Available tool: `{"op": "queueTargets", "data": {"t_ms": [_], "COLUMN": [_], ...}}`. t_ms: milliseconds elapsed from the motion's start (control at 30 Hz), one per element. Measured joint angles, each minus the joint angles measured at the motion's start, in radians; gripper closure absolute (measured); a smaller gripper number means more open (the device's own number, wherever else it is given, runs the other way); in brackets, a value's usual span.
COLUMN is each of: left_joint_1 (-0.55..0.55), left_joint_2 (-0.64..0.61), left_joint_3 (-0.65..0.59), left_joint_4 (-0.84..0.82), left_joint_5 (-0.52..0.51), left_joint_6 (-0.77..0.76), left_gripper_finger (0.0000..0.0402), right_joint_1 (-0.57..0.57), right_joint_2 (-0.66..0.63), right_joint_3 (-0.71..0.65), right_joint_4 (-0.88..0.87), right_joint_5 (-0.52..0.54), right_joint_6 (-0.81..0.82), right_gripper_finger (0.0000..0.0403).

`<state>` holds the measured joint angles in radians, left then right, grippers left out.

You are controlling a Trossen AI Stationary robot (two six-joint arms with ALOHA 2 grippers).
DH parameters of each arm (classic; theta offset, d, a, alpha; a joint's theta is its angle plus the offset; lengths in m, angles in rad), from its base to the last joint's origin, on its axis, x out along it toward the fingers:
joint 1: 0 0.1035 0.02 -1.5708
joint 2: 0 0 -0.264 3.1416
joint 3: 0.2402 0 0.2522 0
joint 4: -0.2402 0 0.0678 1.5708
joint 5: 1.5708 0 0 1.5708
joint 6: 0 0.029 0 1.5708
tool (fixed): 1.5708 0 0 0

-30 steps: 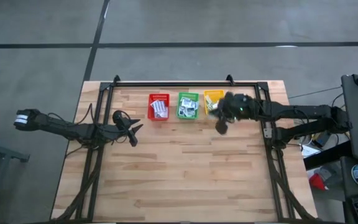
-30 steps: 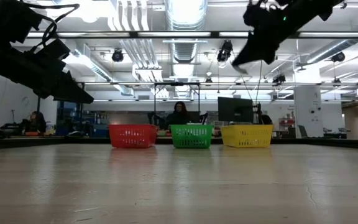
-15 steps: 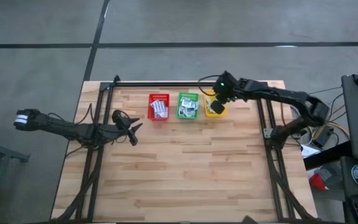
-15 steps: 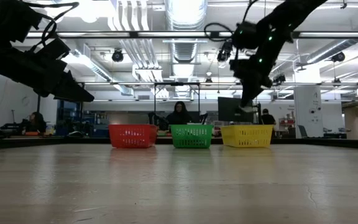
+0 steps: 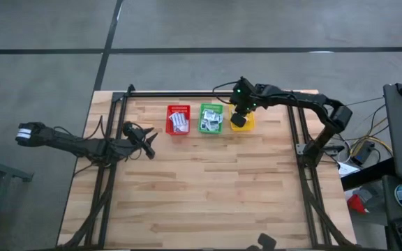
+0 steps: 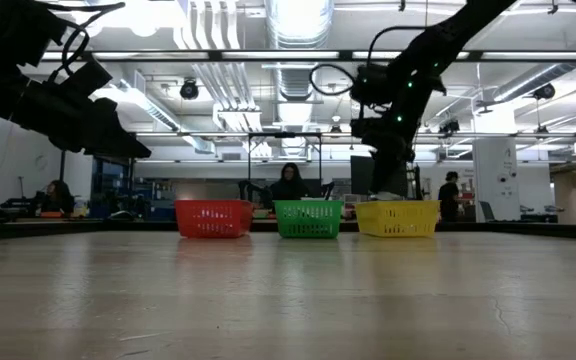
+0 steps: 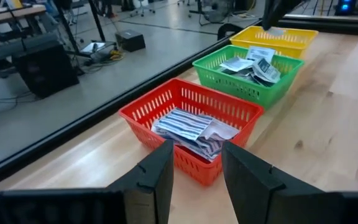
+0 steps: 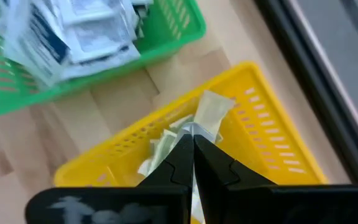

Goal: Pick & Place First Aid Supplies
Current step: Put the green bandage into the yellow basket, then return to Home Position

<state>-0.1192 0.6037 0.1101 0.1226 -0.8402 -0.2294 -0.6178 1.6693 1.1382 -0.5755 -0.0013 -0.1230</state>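
Note:
My right gripper points down over the yellow basket, shut on a pale green-beige strip. More pale strips lie inside that basket. In the high view this gripper covers most of the yellow basket. The green basket holds white-blue square packets. The red basket holds blue-striped oblong packets. My left gripper is open and waits above the table to the left of the red basket, touching nothing. My right gripper pinches the pale strip by one end between its two fingertips, coming from above and pointing down. The strip hangs past the fingertips over the yellow basket's inside. Whether its free end touches the strips below, I cannot tell.
The three baskets stand side by side near the table's far edge, red, green, yellow from left to right. A dark frame rail runs along that edge. Bare wooden table spreads out on the near side. People sit in the room behind.
My right gripper has swung from the near right of the yellow basket toward the table's far-left, and now stands over that basket. It has also come down from high up to just above the basket's rim, carrying the pale strip.

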Motion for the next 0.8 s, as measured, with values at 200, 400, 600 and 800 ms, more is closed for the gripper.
{"op": "queueTargets", "data": {"t_ms": [200,400,600,800], "left_joint_1": [0.0,0.0,0.0,0.0], "left_joint_2": [0.0,0.0,-0.01,-0.074], "left_joint_3": [0.0,0.0,0.0,0.004], "left_joint_4": [0.0,0.008,0.07,0.131], "left_joint_5": [0.0,0.0,-0.057,-0.102], "left_joint_6": [0.017,0.028,0.08,0.165], "left_gripper_finger": [0.0268,0.0268,0.0268,0.0268], "right_joint_1": [-0.022,-0.035,-0.037,-0.03], "right_joint_2": [0.061,0.066,0.042,-0.105], "right_joint_3": [0.003,0.003,0.015,0.017], "right_joint_4": [-0.039,-0.065,-0.077,-0.076], "right_joint_5": [0.0,0.0,0.0,-0.15], "right_joint_6": [-0.006,-0.006,-0.038,-0.076], "right_gripper_finger": [0.0389,0.0345,0.0291,0.0273]}}
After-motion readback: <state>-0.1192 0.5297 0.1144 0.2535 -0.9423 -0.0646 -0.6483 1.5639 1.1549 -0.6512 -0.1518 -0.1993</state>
